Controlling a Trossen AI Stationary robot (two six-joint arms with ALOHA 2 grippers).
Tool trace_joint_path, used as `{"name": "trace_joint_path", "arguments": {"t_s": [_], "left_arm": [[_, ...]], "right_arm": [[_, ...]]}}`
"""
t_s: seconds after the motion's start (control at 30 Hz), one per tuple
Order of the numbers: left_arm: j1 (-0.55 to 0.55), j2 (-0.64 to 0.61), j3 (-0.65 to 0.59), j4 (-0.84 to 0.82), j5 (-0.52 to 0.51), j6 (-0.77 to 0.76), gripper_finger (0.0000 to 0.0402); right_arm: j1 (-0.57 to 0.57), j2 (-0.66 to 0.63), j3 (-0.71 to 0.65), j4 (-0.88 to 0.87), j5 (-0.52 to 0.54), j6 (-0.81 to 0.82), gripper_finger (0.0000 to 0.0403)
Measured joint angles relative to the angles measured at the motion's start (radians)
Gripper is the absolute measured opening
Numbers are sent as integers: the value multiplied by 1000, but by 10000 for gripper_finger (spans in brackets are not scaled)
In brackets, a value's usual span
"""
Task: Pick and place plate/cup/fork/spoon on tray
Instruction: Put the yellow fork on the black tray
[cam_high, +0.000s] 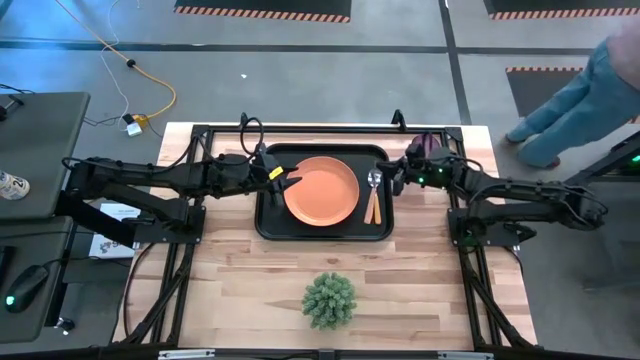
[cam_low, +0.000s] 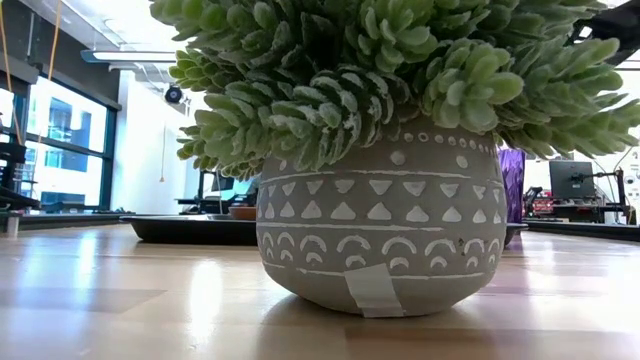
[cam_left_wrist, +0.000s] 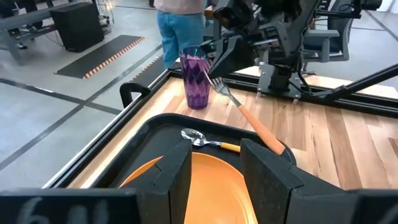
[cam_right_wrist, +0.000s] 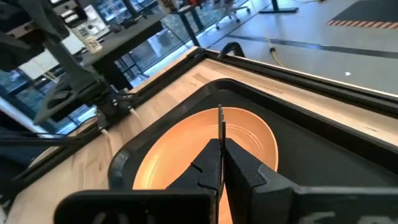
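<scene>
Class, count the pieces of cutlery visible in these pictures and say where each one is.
2. The spoon lies on the tray, right of the plate. The fork is held in the right end effector above the tray's right edge.

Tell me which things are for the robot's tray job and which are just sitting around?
For the job:
black tray
orange plate, on the tray
spoon, on the tray
fork, held in the right gripper
purple cup, on the table beside the tray
left gripper, open at the plate

Just lying about:
potted plant
yellow cable, on the floor
</scene>
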Motion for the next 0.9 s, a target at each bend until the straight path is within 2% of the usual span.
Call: {"name": "trace_joint_path", "arguments": {"t_s": [0.17, 0.43, 0.67, 0.9], "left_arm": [[0, 0, 0, 0, 0, 0, 129], [0, 0, 0, 0, 0, 0, 129], [0, 0, 0, -2, 0, 0, 129], [0, 0, 0, -2, 0, 8, 129]], "right_arm": [[-35, 49, 0, 34, -73, -23, 0], [-33, 143, 0, 102, -71, -37, 0], [32, 167, -18, 167, 1, -42, 0], [44, 167, -151, 373, 41, 9, 0]]}}
